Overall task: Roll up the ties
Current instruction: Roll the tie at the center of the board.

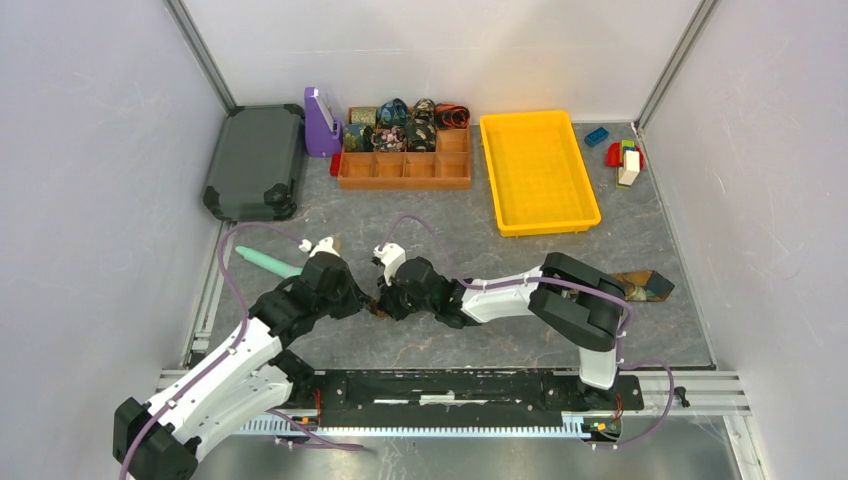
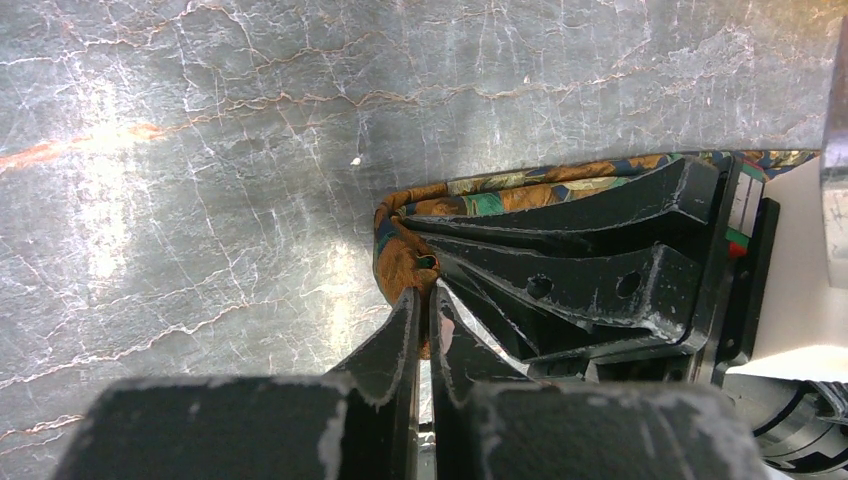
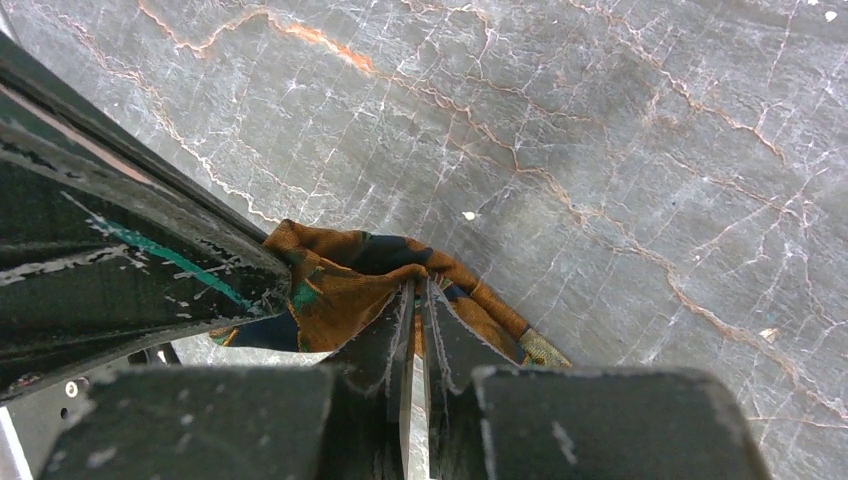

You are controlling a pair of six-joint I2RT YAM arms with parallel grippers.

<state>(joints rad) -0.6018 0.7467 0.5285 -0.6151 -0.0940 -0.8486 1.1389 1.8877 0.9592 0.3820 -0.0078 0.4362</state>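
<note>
Left pincer [image 2: 425, 305]: I am pressing its fingers almost together on the tie [image 2: 400, 250], with only a thin slit showing between them and orange cloth sitting at the tips.
Right pincer [image 3: 415, 300]: I am clamping it on the same tie, and the cloth is bunching up around both fingertips.
Pincers together: I am holding them tip to tip, low over the table [image 1: 520, 260], near its middle and in front of my bases.
Tie at the pincers: it is curling into a small fold right at my left tips, held above the table, and a flat strip is running off under my right pincer.
Tie end [image 1: 645, 287]: it is lying flat beyond my right elbow; I cannot tell whether it is joining the held strip, since my arm is covering the stretch between.
Coils [image 1: 390, 125]: they are sitting in the far compartments of the box [image 1: 405, 172], well apart from both pincers.
Stick [image 1: 268, 262]: it is lying just beside my left arm.
</note>
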